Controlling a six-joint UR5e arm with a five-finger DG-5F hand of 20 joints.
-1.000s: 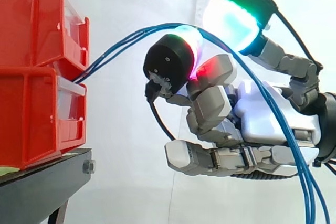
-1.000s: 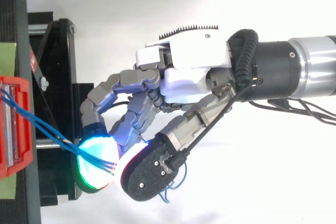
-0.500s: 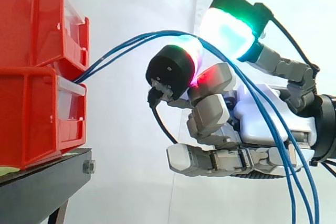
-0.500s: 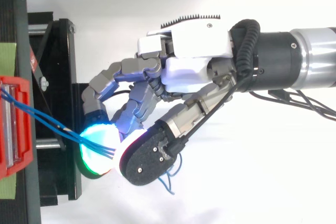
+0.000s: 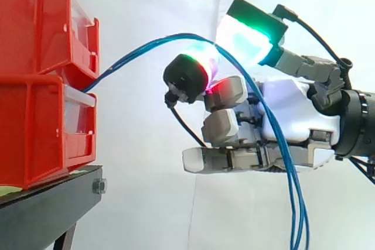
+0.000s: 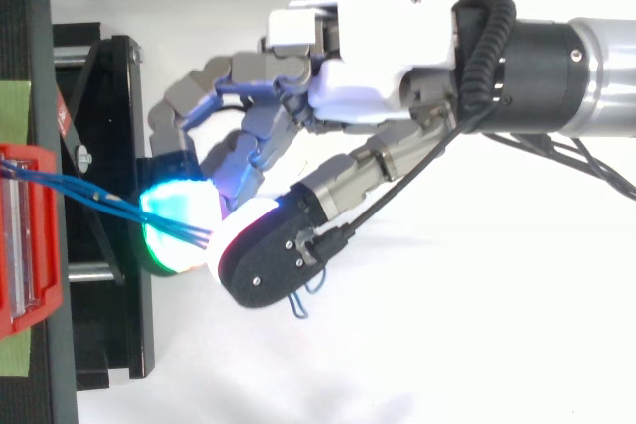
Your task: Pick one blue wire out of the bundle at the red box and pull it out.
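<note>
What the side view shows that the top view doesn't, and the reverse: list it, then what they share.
Side view: two red bins stacked on the black stand; the blue wires arch out from between them, then hang down past the palm. Top view: the wires run as separate strands into the glowing pads. Both: the hand pinches the blue wires between its pads, away from the bins.

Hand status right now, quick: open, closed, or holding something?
Hand: closed, pinching the blue wires that run out of the red box.
</note>
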